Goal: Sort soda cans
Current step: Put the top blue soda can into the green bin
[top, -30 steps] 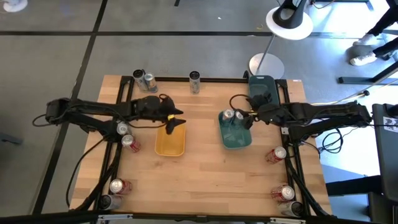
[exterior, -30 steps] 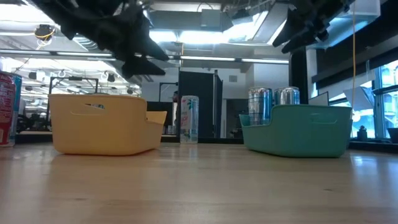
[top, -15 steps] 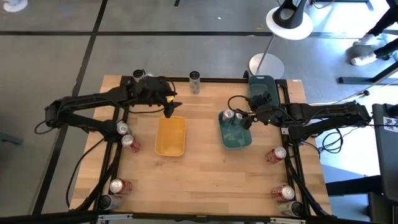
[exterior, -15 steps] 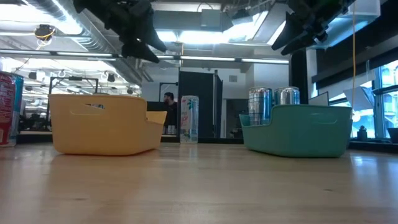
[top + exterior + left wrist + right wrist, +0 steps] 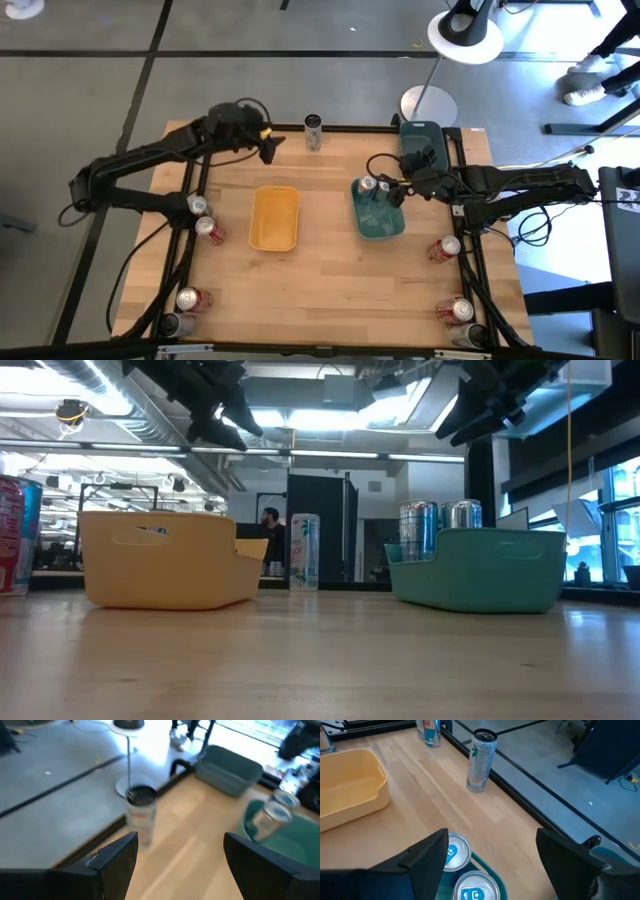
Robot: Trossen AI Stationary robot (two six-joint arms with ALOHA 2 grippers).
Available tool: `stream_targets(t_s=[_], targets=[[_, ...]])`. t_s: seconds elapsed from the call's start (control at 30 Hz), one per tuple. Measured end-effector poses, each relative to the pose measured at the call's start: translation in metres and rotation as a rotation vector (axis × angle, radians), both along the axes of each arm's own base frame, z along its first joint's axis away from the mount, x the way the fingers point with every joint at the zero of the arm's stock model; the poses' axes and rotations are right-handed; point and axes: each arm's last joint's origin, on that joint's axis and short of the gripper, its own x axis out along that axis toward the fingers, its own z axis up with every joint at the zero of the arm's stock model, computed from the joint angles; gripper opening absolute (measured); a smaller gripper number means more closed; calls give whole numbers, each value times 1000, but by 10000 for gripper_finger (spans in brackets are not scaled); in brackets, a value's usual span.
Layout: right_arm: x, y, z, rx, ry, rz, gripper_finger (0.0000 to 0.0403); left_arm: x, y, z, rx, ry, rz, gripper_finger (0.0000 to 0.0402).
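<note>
Left gripper [image 5: 268, 148], fingers spread and empty, hangs near the table's far edge, just beside a lone white-labelled soda can [image 5: 314, 131] standing upright there; judged step: approach to one of the two cans at the far left corner. To do it well, the open jaws should straddle the can's body squarely at mid-height and close without nudging it, since a tall narrow can tips readily; the lift should clear the yellow tray [image 5: 274, 218] rim before any sideways travel. Right gripper [image 5: 402, 190], fingers likewise spread and holding nothing, waits over the teal tray [image 5: 380, 224], directly above its two silver-teal cans [image 5: 376, 186].

Count, high view: trays, three (yellow, empty; teal, holding two cans; a darker one [image 5: 422, 140] at the far right corner, its contents not discernible); cans standing loose on the table, one at the far edge, two at the far left corner, about two at the left side [image 5: 203, 218], about two at the near left corner [image 5: 184, 308], one at the right side [image 5: 445, 248], about two at the near right corner [image 5: 461, 318].
</note>
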Motion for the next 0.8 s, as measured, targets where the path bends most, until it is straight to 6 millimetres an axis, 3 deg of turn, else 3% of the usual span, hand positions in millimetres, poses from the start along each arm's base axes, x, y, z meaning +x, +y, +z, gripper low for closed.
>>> stream_targets(t_s=[0.13, 0.43, 0.6, 0.8], targets=[[0, 0, 0, -1, -5, 0, 301, -9, 16, 19, 36, -1, 60, 285], [0, 0, 0, -1, -5, 0, 301, -22, 66, 40, -7, 214, 188, 285], [0, 0, 0, 5, -4, 6, 301, -26, 93, 37, -95, 353, 232, 285], [0, 0, 0, 6, -4, 6, 301, -24, 120, 14, -149, 504, 208, 285]])
